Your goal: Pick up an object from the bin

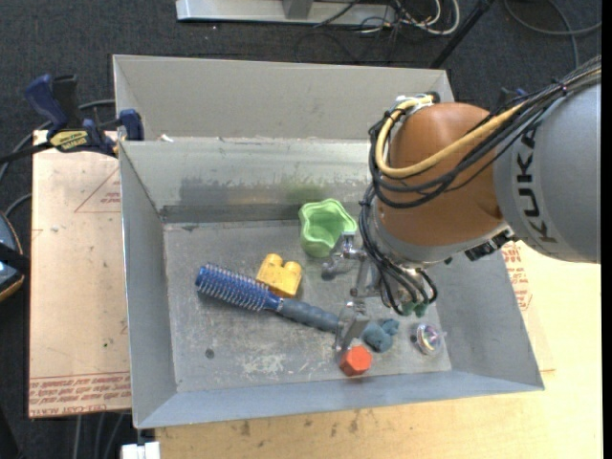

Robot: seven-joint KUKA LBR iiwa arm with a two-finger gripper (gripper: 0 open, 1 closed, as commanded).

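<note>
Gripper sits low in the near-right part of the grey bin, under the orange wrist cover. Whether it is wide or narrow cannot be told, cables and shadow hide it. Nothing is visibly held.

The tip is at the handle end of the blue hairbrush, which is the largest loose thing and probably the target. The brush lies flat mid-bin. Its long axis runs from far-left to near-right, with the bristle head pointing left and the dark handle pointing right toward the gripper. It looks like stiff plastic and fairly light, with a smooth handle that may slip. The handle is the best place to grip, across its width, since the bristles would give.

The green cup stands farther back, just left of the arm. The yellow block is just beyond the brush, near its head. A grey-blue lump is just right of the gripper, and a red-orange lump is just on its near side. Both are close enough to get nudged. A small shiny piece lies farther right.
</note>
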